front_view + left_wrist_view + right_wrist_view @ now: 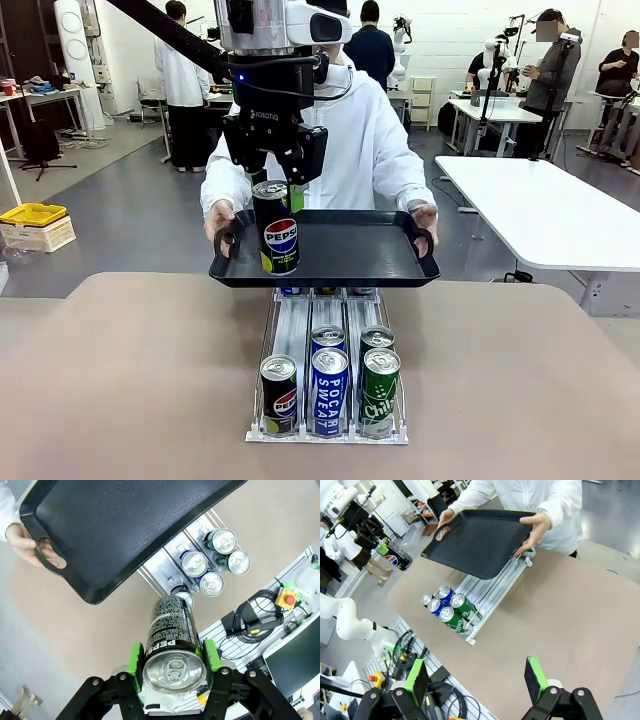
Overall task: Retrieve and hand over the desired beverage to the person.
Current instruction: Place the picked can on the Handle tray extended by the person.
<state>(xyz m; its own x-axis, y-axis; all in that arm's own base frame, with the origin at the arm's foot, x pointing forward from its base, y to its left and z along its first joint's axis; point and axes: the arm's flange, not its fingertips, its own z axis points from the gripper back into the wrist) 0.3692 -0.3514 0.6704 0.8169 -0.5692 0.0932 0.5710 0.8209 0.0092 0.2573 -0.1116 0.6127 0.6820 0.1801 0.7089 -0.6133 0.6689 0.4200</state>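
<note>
pepsi can (170,630) clamped between left jaws, near person's (365,140) black tray (345,250)

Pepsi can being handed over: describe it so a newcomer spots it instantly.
Find the person in the white hooded jacket holding a black plastic tray. Before its left end, the left hand grips a black Pepsi can upright. Unlike the cans in the silver rack below, it's held aloft.

The left gripper (173,655) clamps a black Pepsi can (170,625) between its green pads (135,659). Just ahead, a hand (27,542) holds a black tray (125,525), seemingly clear of the can. More cans (215,565) stand beyond.
</note>
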